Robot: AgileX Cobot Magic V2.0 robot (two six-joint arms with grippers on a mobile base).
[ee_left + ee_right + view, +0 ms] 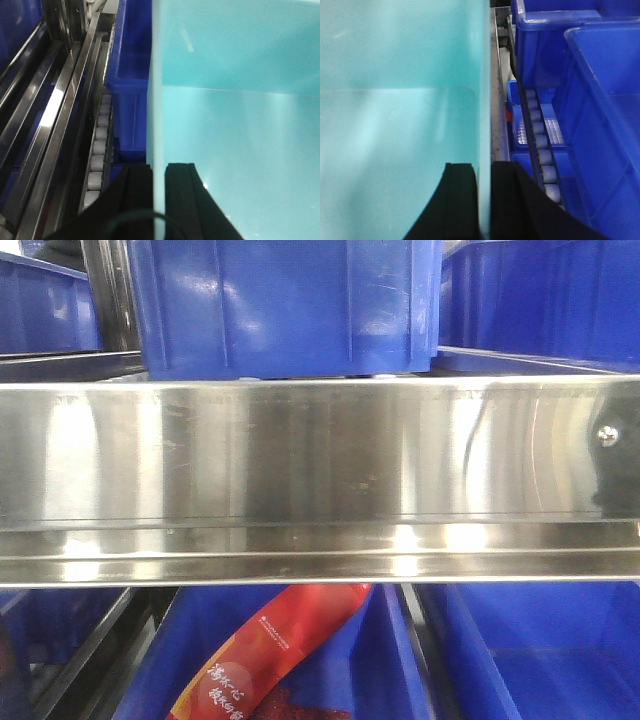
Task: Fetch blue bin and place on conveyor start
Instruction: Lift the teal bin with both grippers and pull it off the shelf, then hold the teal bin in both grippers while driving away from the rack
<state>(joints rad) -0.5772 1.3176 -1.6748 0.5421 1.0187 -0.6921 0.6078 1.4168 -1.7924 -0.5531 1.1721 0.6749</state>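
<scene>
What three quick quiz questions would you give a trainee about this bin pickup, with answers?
1. True or false: the left gripper and right gripper each pinch a wall of the blue bin.
2. In the front view, the red packet lies: A above the steel rail, B below it, C on it.
3. Fill in: beside the bin runs a track of small pale ____.
Key: 1 true; 2 B; 3 rollers.
</scene>
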